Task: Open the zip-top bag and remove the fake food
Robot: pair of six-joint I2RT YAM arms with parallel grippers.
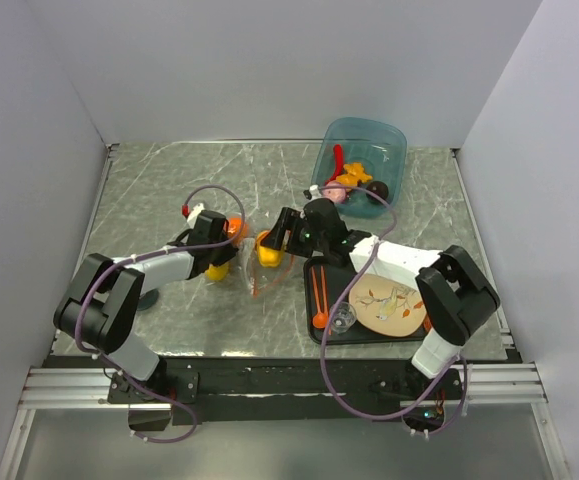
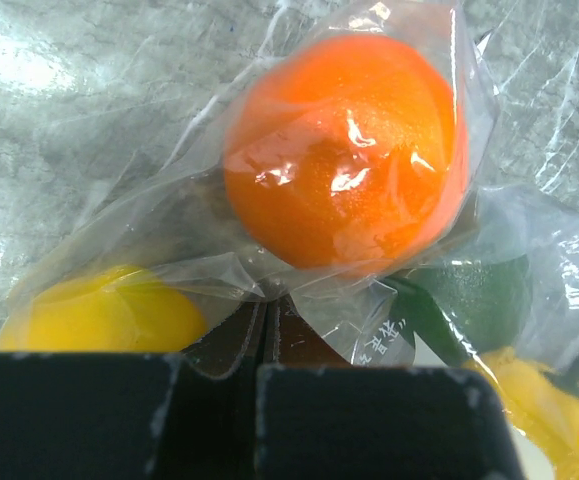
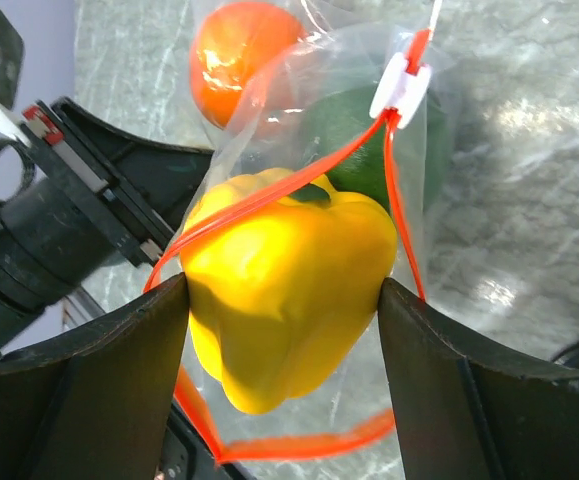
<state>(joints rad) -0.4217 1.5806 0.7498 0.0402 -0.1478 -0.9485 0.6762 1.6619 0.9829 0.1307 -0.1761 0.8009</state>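
The zip-top bag (image 1: 245, 266) lies between the two arms, clear plastic with an orange-red zip strip (image 3: 399, 200) and a white slider (image 3: 401, 85); its mouth gapes open. My left gripper (image 2: 267, 320) is shut on a fold of the bag's plastic (image 2: 169, 210), just below an orange ball (image 2: 344, 150). A yellow piece (image 2: 99, 315) and a green piece (image 2: 474, 300) sit inside too. My right gripper (image 3: 284, 300) is shut on a yellow pepper (image 3: 289, 290) of the fake food at the bag's mouth, both fingers pressed to its sides. The orange (image 3: 234, 55) and the green piece (image 3: 354, 130) lie behind it.
A translucent blue tub (image 1: 394, 135) at the back right holds several toy foods. A black tray (image 1: 337, 285) near my right arm carries a plate (image 1: 389, 305), an orange spoon (image 1: 321, 300) and a clear cup (image 1: 342, 318). White walls close in on three sides.
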